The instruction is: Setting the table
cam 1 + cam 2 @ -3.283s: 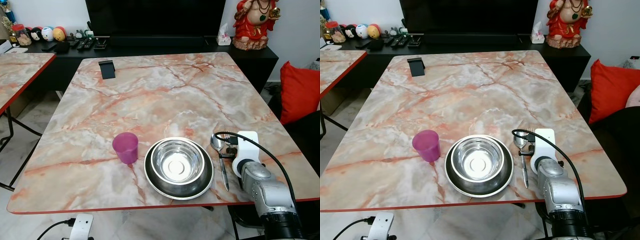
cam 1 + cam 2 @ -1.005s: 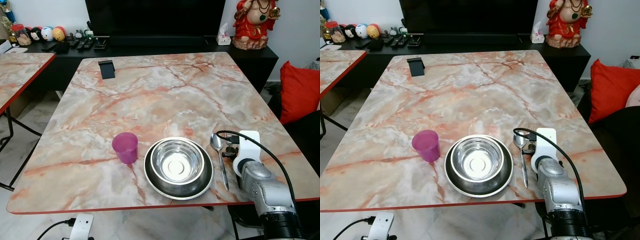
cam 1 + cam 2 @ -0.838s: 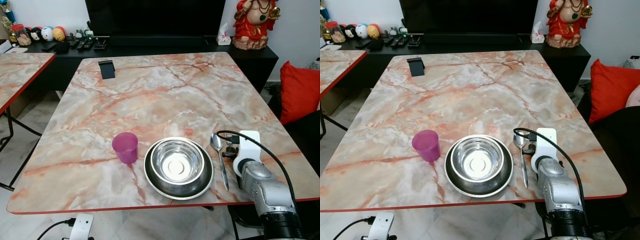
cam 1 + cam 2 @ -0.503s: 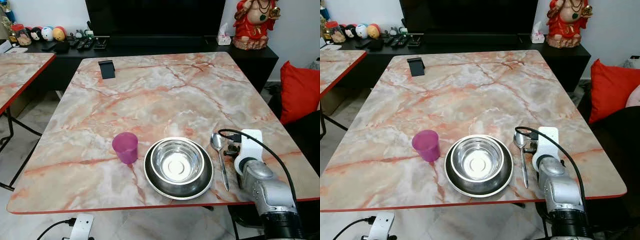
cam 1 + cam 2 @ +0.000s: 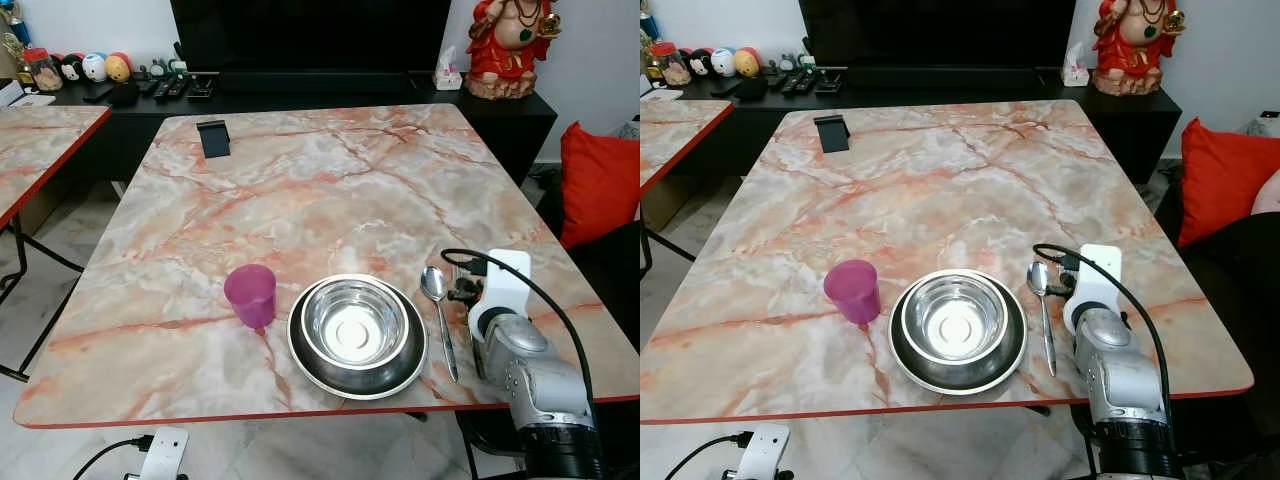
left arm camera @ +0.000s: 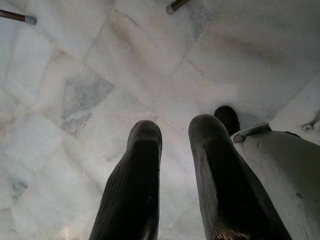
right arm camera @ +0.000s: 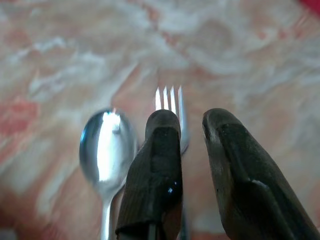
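Note:
A steel bowl [image 5: 356, 322] sits in a dark plate [image 5: 303, 366] near the marble table's [image 5: 300, 190] front edge. A purple cup [image 5: 251, 294] stands upright just left of the plate. A spoon [image 5: 438, 312] lies right of the plate, bowl end away from me. In the right wrist view a fork [image 7: 170, 98] lies beside the spoon [image 7: 106, 145], its tines showing past my right gripper [image 7: 192, 120], which is open just above it with nothing between the fingers. My right arm [image 5: 512, 345] covers the fork from above. My left gripper [image 6: 175, 130] hangs open over the floor tiles.
A black phone stand [image 5: 213, 138] sits at the table's far left. A second marble table [image 5: 40, 135] stands to the left. Behind are a black console [image 5: 300, 85] with a red statue [image 5: 510, 45]; a red cushion [image 5: 598, 185] lies to the right.
My right arm has shifted slightly right and away from the spoon. The spoon, bowl, plate and cup have stayed in place.

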{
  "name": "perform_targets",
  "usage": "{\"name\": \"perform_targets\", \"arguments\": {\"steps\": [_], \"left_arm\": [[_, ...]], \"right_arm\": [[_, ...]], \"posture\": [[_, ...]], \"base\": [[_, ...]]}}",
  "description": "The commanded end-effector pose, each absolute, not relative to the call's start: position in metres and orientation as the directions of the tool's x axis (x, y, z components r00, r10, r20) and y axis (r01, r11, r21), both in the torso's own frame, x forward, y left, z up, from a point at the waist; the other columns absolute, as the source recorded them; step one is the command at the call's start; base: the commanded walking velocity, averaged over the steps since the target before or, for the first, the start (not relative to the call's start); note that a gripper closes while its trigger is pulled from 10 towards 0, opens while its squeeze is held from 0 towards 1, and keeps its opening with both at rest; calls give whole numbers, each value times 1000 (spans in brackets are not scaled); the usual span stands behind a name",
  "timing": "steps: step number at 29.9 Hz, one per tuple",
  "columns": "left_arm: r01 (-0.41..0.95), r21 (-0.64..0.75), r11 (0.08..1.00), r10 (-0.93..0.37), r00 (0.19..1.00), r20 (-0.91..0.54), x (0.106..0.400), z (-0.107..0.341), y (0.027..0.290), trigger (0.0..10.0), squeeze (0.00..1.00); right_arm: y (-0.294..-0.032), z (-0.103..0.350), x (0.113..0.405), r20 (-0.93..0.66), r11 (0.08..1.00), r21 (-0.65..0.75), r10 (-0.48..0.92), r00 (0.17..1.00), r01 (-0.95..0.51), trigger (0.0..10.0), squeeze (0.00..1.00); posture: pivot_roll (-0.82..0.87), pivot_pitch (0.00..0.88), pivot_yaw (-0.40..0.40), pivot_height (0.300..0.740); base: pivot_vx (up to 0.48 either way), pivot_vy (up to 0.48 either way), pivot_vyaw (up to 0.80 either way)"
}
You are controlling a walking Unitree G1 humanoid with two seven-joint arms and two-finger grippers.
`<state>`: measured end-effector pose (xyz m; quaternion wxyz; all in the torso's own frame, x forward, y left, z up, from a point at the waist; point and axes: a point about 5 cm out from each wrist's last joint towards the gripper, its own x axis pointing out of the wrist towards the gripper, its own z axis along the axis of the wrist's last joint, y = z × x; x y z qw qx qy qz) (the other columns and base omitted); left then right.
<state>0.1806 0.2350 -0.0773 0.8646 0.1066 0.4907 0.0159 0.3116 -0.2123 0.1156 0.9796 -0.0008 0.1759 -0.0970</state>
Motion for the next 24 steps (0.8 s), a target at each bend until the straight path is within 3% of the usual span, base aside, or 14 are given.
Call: {"name": "perform_targets", "arguments": {"steps": [1, 7, 14, 24], "left_arm": [[77, 210, 975, 141, 516, -845, 181, -76, 238, 10000, 0], [65, 210, 976, 143, 535, -833, 182, -76, 239, 10000, 0], [49, 224, 973, 164, 535, -829, 179, -76, 240, 10000, 0], [23, 199, 980, 157, 532, -832, 177, -78, 240, 10000, 0]], "right_arm": [[-218, 135, 315, -235, 973, -42, -232, 944, 229, 10000, 0], [-223, 181, 310, 151, 956, -12, -288, 946, 293, 10000, 0], [-219, 153, 274, 182, 937, 35, -347, 920, 347, 10000, 0], [-216, 162, 281, 235, 943, 86, -333, 913, 322, 10000, 0]], "posture": [[-91, 0, 27, 740], [-100, 0, 29, 740], [-90, 0, 28, 740], [-91, 0, 21, 740]], "base": [[0, 0, 0], [0, 0, 0], [0, 0, 0], [0, 0, 0]]}}
